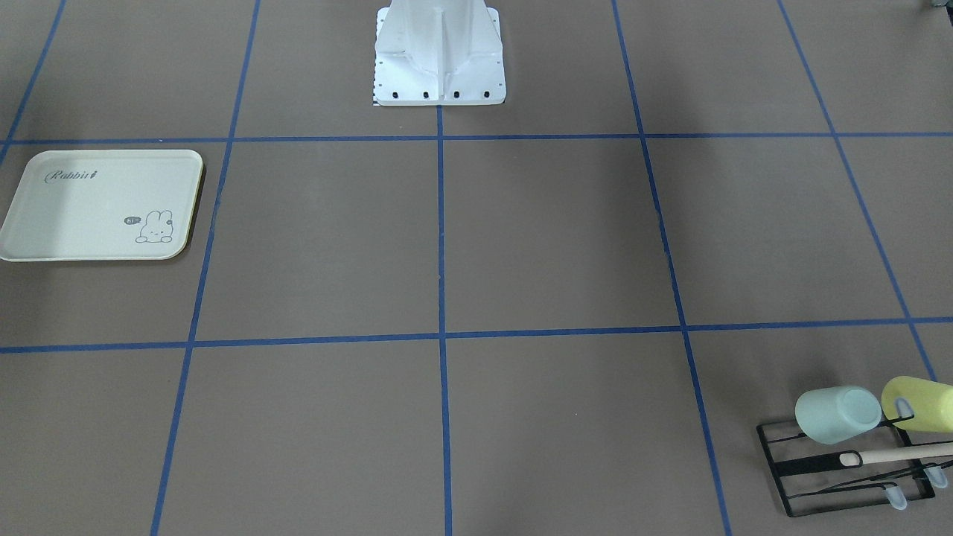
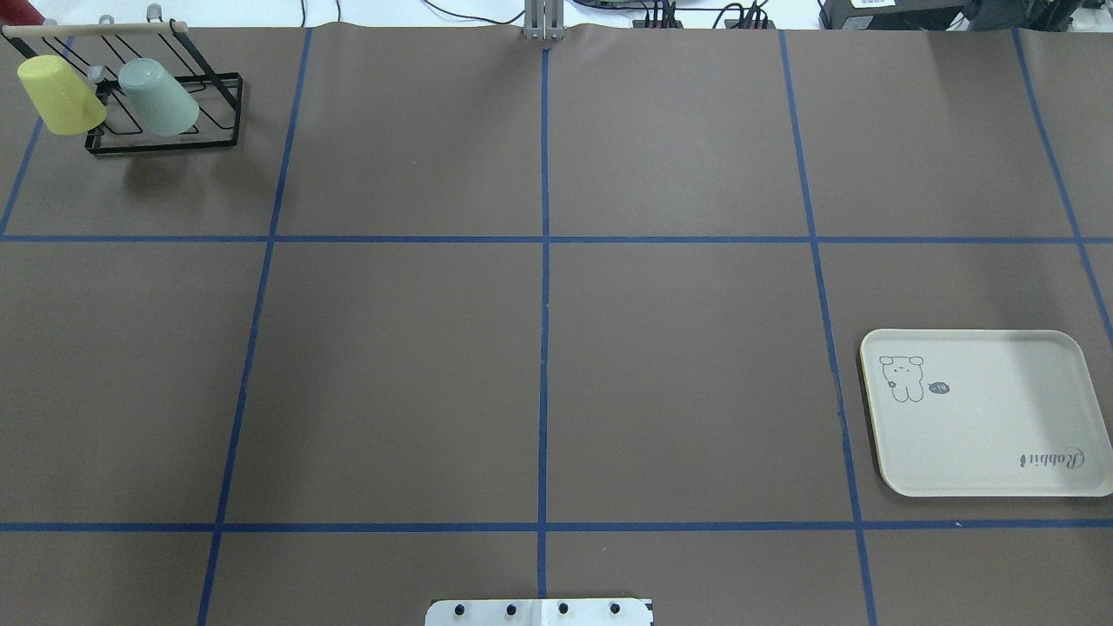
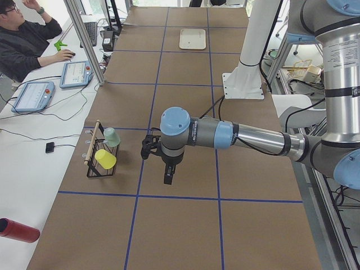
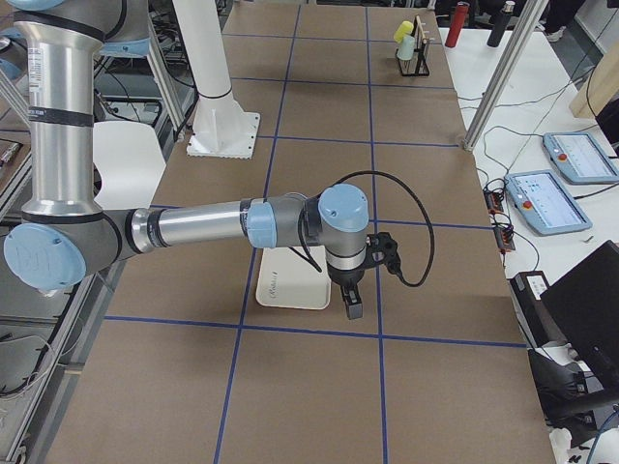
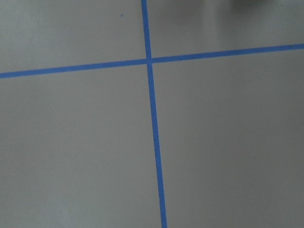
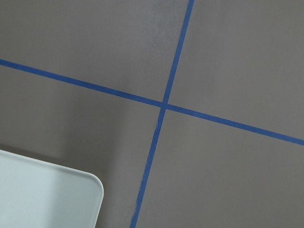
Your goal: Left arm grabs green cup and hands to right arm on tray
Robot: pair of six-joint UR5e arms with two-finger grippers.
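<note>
The green cup point(image 1: 837, 414) hangs tilted on a peg of the black wire rack point(image 1: 811, 476), at the table's far left corner in the overhead view point(image 2: 159, 96). The cream tray point(image 2: 991, 435) with the rabbit drawing lies flat at the right side, with nothing on it. My left gripper point(image 3: 167, 179) hangs above the table, about one grid square from the rack; I cannot tell whether it is open or shut. My right gripper point(image 4: 353, 311) hangs just beside the tray point(image 4: 285, 287); its state cannot be told either. The right wrist view shows a corner of the tray point(image 6: 42, 199).
A pale yellow cup point(image 1: 919, 403) hangs on the rack next to the green one. A wooden bar point(image 2: 91, 29) runs along the rack's top. Blue tape lines divide the brown table. The robot's white base point(image 1: 439, 56) stands mid-table at my edge. An operator point(image 3: 22, 39) sits beside the table.
</note>
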